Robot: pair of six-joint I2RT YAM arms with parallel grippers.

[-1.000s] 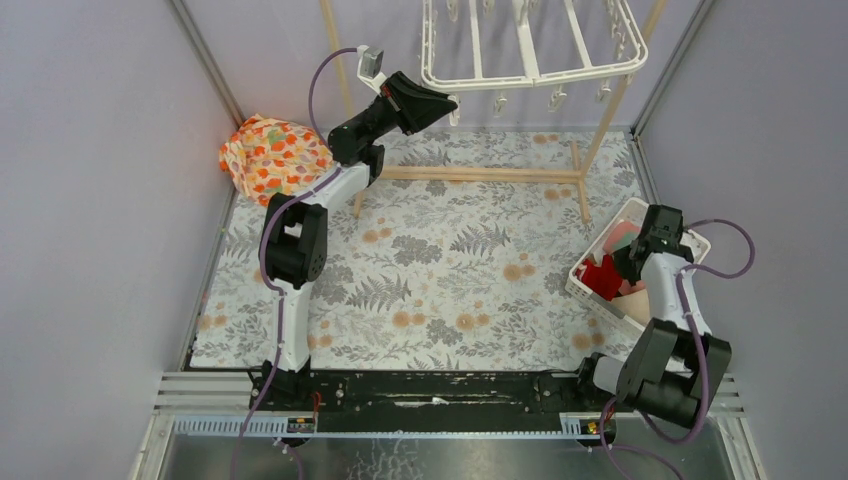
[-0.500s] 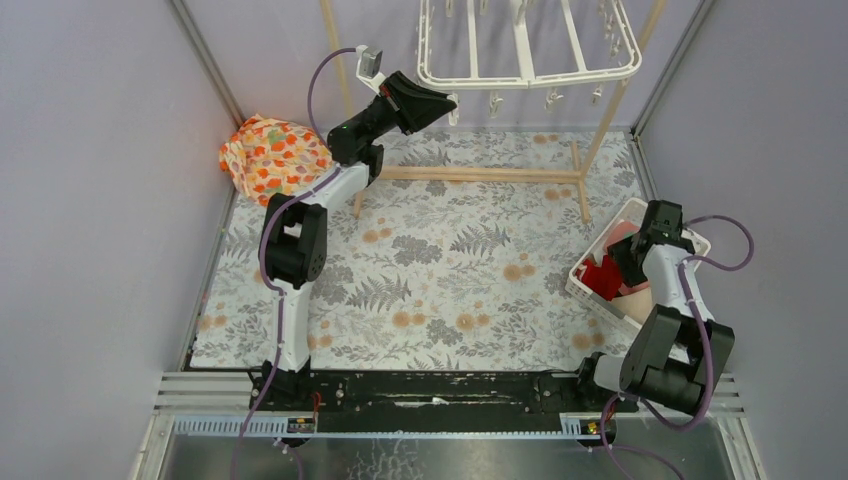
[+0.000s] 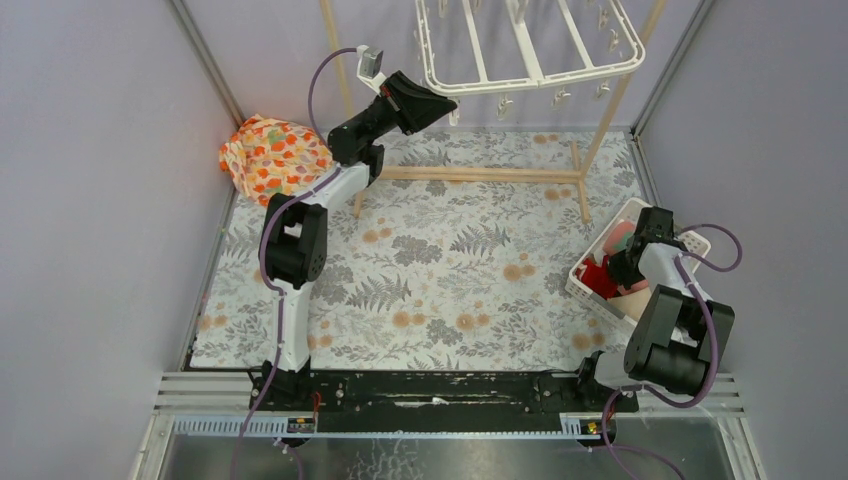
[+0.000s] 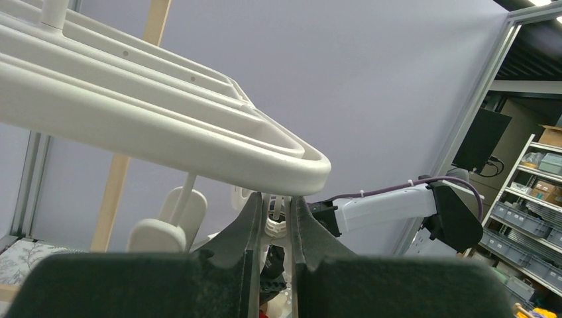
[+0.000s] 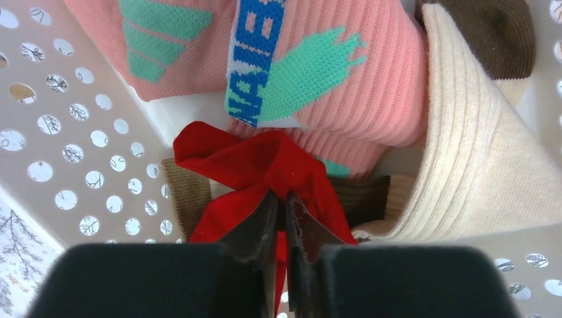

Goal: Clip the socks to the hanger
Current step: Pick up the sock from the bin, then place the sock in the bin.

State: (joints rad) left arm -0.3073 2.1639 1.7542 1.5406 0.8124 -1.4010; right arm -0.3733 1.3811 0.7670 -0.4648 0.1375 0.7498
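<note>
Red sock (image 5: 265,159) lies crumpled in the white perforated basket (image 5: 59,132) at the table's (image 3: 440,260) right edge, w/ the pink sock (image 5: 378,99) (teal patches, blue lettered band) touching it from above in the wrist view and the tan sock (image 5: 477,152) w/ brown toe just beside it on the right. My R jaws are down in the basket, narrowed to a slit and pinching a fold of the red sock. The other two socks are not held. Hanger (image 3: 530,65), white frame w/ cross bars, hangs at the far side over the light wooden stand (image 3: 480,173), well apart from the basket. My L jaws are up under its near-left corner, closed tight on a small white clip (image 4: 275,226) dangling below the rim; a second clip (image 4: 162,222) hangs just beside it. Orange-flowered cloth bundle (image 3: 273,155) sits in the far-left corner, near my L arm's elbow.
</note>
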